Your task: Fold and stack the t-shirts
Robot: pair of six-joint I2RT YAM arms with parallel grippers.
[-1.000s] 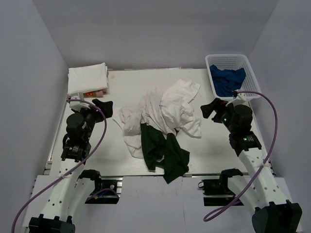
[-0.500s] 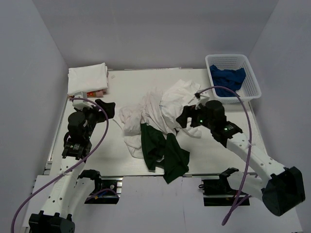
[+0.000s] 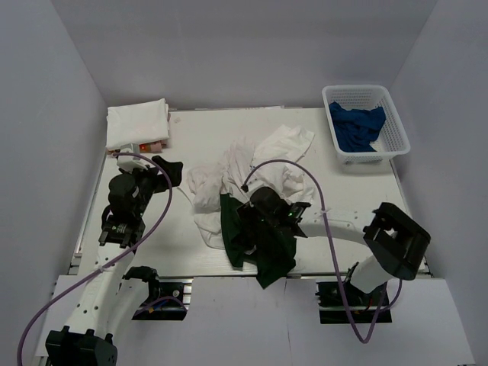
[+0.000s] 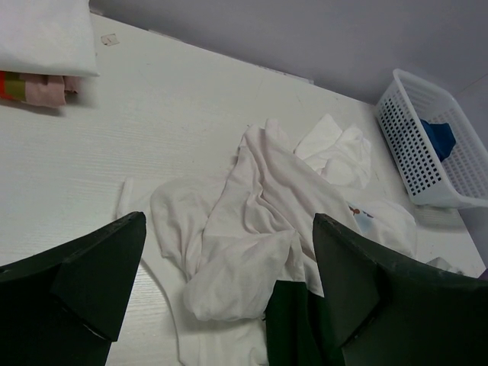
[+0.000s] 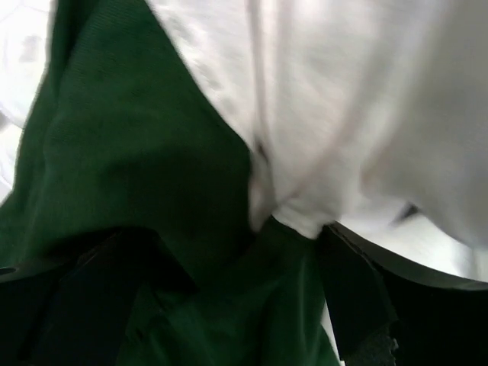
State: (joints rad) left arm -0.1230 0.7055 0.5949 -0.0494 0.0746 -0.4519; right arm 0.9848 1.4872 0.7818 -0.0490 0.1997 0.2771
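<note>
Right gripper (image 5: 225, 259) is spread wide just over the green shirt (image 3: 274, 263), lower center. Left gripper (image 4: 229, 229) is spread too, mid-left, holding nothing.

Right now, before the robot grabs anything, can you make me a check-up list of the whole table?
surface: white table, partly covered by cloth.
job's things: crumpled pile of white cloth t-shirts mid-table; dark green cloth t-shirt unfolded on its near side; dark blue t-shirt in the white plastic lattice basket; folded white stack, far left corner.
clutter: something pink and red under that stack, cannot tell what.
grippers: left gripper, fingers wide apart, empty, left of the pile; right gripper, fingers wide apart, low over the green t-shirt.
cables: purple cable on the left arm; second purple cable on the right arm, arching over the pile.
surroundings: plain grey walls.
</note>
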